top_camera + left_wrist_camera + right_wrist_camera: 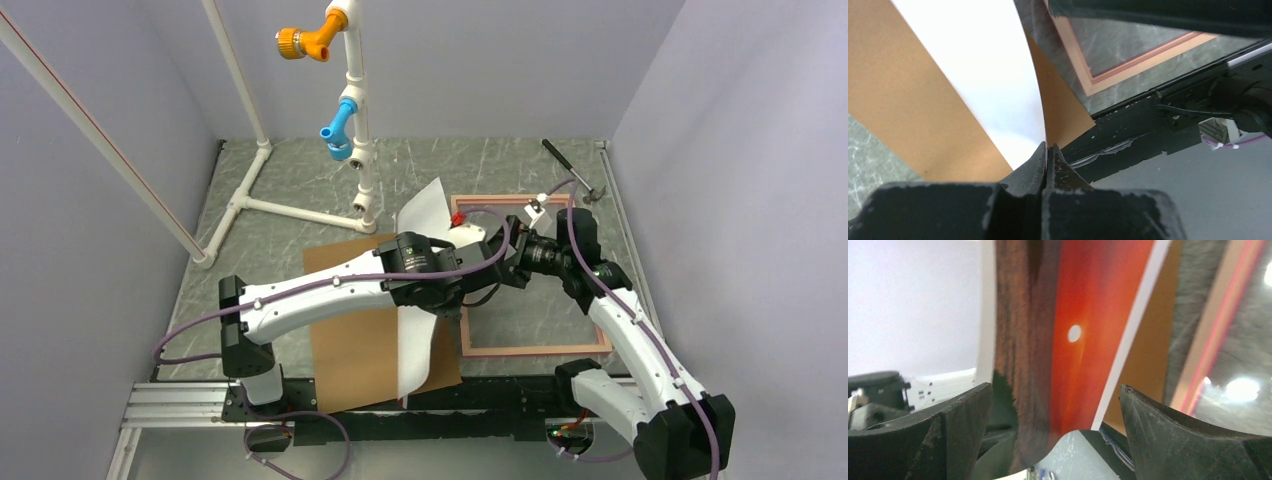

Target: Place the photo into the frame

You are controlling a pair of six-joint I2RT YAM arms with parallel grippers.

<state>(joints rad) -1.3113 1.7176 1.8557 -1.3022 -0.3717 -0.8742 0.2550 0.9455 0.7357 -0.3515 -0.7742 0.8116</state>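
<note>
Between the two arms, the photo stood on edge above the table, pinched at its rim by the left gripper, whose jaws were pressed together on the sheet. Its plain white back faced left. Its sunset side, orange-red with a small white sun and a white margin, faced right toward the right gripper, whose fingers stood wide apart and held nothing.

What I judged the next move to turn on: the frame lay flat just to the right of the photo, on the printed side, and the photo's long edge ran near-to-far, roughly along the frame's left rail. The right arm reached across the frame and was the nearer one to it.

The sheet was thin and bowed in a soft curve. The frame was a slim pale rectangle with a pink inner edge, marbled table showing through its opening. A flat brown board lay under and left of the photo.
</note>
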